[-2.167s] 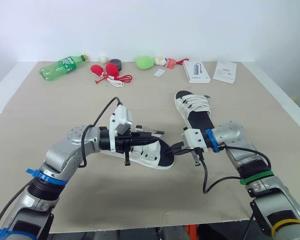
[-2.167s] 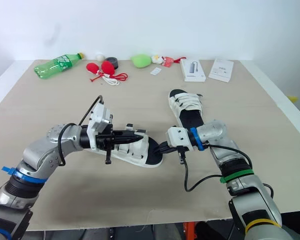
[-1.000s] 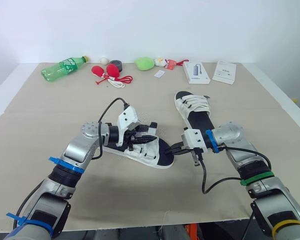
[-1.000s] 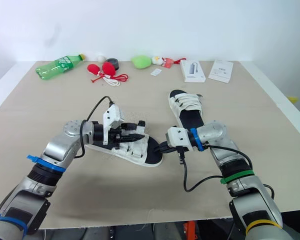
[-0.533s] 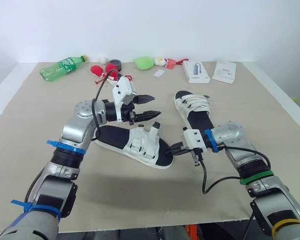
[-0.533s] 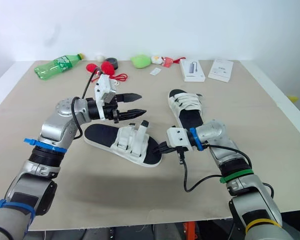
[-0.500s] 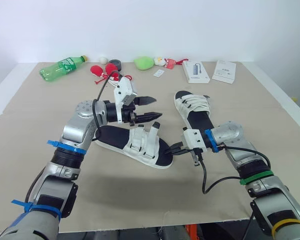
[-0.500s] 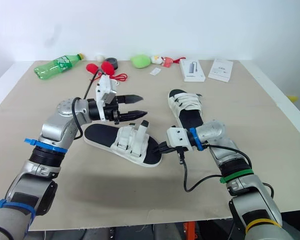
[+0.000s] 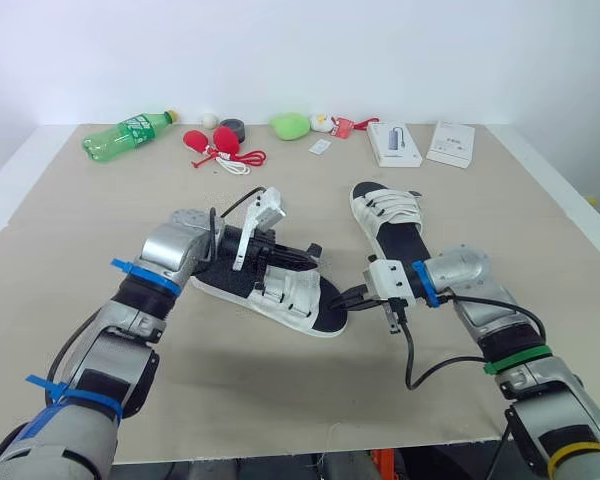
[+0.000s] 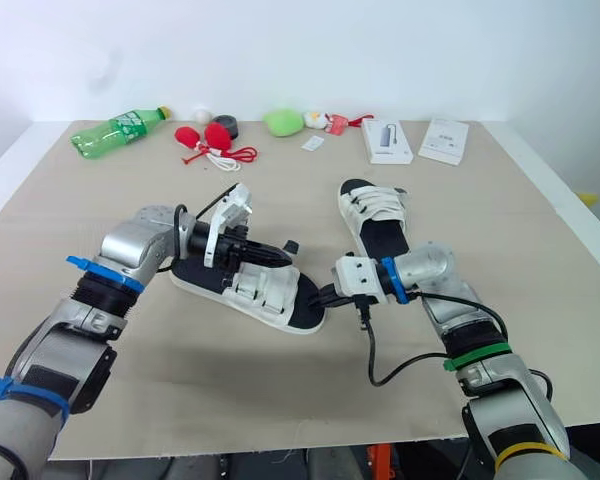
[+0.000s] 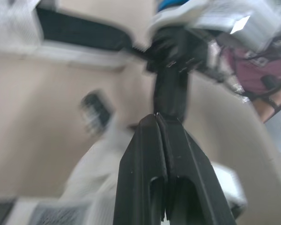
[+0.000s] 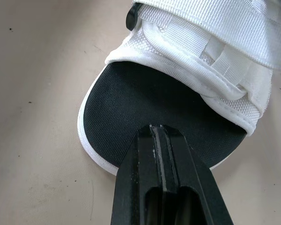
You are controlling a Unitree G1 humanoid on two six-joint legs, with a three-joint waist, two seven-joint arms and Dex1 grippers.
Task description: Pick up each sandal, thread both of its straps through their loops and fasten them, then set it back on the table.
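Left eye view: left pincer (image 9: 308, 262) has lowered onto sandal (image 9: 292, 293).

Arms (image 9: 170, 250) are cased silver-grey and cabled black. Left gripper (image 11: 157, 117) and right gripper (image 12: 157, 129) are black-fingered. Bands (image 9: 517, 359) are wrapped: blue, green, yellow.

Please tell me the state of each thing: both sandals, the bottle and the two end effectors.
Near sandal: flat on the table, one strap end sticking up.
Far sandal: flat on table, straps laid across.
Bottle: on its side, capped.
Left end effector: shut, at near sandal's straps.
Right end effector: shut, over near sandal's toe.
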